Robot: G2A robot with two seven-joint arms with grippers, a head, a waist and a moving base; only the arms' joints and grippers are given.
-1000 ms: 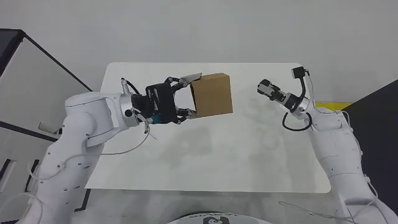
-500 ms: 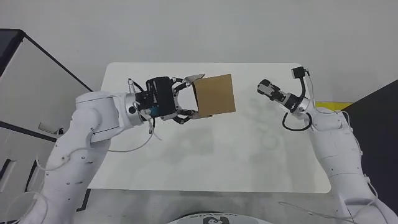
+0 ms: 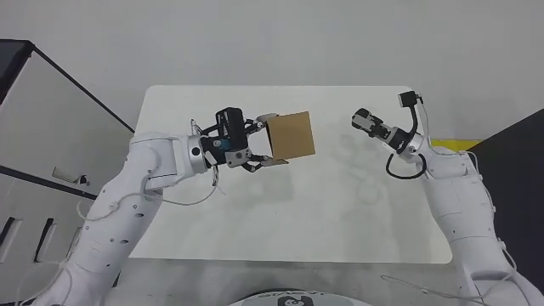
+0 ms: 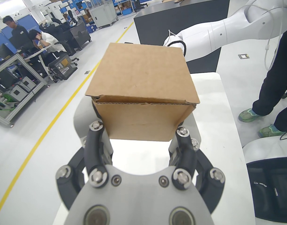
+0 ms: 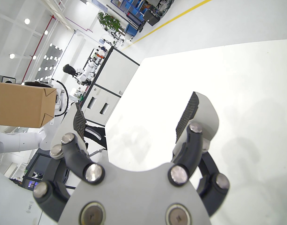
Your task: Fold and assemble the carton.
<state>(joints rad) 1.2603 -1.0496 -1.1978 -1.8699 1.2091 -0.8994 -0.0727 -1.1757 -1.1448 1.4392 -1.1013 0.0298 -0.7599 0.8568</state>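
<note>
Brown corrugated card makes up the carton (image 3: 289, 135), which hangs above the table (image 3: 340, 221) at about 12 o'clock from the table's middle, seen from above. The left gripper (image 3: 270, 141) has it from its 9 o'clock side, fingers spread wide across one end and pressed against two opposite walls. The right gripper (image 3: 360, 121) is off at the carton's 3 o'clock, well apart, jaws parted and holding nothing. In the left wrist view the end facing the gripper shows a folded flap with a raw edge and a slight gap at one corner, so that end looks closed but not snug. An empty box like this is probably very light and should not strain the grip. The matte card is unlikely to slip on the ribbed pads. Its weak spot is the hollow body: the wide panels would likely bow or crease if squeezed mid-face. The sounder hold is close to the corners and folded edges, where the walls brace each other, and flaps are best pushed near their creases.
</note>
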